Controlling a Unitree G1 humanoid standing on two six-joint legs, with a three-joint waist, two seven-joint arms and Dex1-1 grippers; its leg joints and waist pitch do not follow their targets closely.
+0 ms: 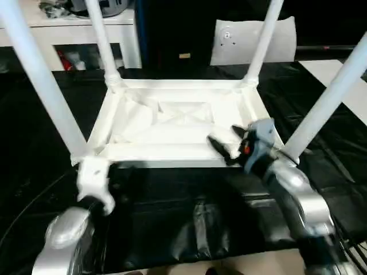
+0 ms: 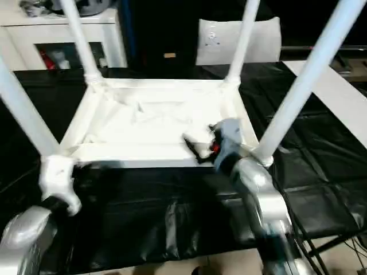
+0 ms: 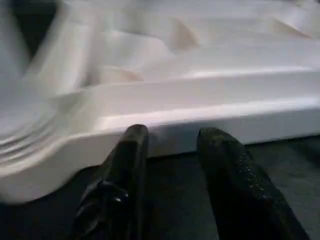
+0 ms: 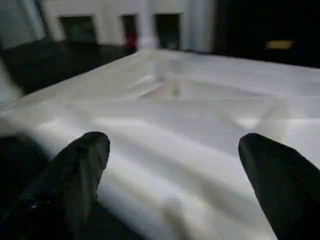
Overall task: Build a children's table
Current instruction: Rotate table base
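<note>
Right claw [image 4: 172,165] wide over ribbed white table [image 1: 172,150]

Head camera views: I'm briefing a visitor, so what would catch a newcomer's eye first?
The white children's table lies upside down on the black work surface, its four legs pointing up. The right tool hangs open over the ribbed underside near the front right corner; the left tool sits by the front left corner.

No readable text, labels, brands, numbers or signs anywhere in views.
</note>
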